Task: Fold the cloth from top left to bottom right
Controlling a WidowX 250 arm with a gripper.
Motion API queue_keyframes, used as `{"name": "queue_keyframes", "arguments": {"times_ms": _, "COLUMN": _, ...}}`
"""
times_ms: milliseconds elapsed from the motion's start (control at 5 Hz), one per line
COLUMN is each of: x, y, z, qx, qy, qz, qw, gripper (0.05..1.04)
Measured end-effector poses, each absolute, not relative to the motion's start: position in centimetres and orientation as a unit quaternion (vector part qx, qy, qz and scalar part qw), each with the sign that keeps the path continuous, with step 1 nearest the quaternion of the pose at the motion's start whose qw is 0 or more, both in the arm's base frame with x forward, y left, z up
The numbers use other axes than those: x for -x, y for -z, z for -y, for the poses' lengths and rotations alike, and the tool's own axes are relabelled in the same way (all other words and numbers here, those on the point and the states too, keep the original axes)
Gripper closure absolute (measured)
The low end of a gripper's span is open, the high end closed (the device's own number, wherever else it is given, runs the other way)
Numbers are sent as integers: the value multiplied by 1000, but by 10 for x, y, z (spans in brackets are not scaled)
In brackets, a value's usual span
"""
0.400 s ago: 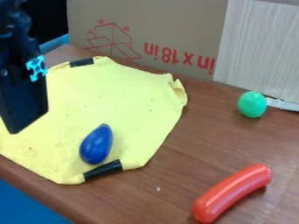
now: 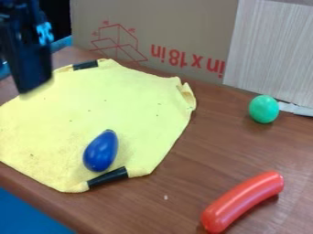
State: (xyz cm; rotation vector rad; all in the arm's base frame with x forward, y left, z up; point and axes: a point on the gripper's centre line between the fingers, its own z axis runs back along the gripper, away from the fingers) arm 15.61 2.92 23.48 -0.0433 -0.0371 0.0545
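- The gripper point(image 2: 32, 87) hangs by the upper left edge of the yellow cloth point(image 2: 128, 103); we cannot tell whether it is apart or closed.
- The cloth lies spread on the table point(image 2: 198, 144), and we judge it light, soft and limp, hard to tear but quick to slip or bunch.
- We'd pinch a small tuck at its top left edge—beside the upper black strip point(image 2: 85, 65).
- The blue egg-shaped toy point(image 2: 101, 151) rests on it near the lower black strip point(image 2: 108, 177) and may roll or get wrapped in.
- The cloth's far left runs out of view, and the gripper hides what is behind it.
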Motion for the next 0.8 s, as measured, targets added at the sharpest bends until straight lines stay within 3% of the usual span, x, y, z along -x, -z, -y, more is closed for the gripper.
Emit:
{"name": "queue_keyframes", "arguments": {"times_ms": 400, "x": -198, "y": -220, "z": -94, "qx": 15, "qy": 23, "qz": 3, "qw": 1000, "gripper": 83}}
{"name": "queue_keyframes", "arguments": {"times_ms": 600, "x": -225, "y": -208, "z": -117, "qx": 8, "qy": 147, "qz": 9, "qw": 989, "gripper": 83}}
{"name": "queue_keyframes", "arguments": {"times_ms": 800, "x": -244, "y": -207, "z": -150, "qx": 35, "qy": 231, "qz": 47, "qw": 971, "gripper": 83}}
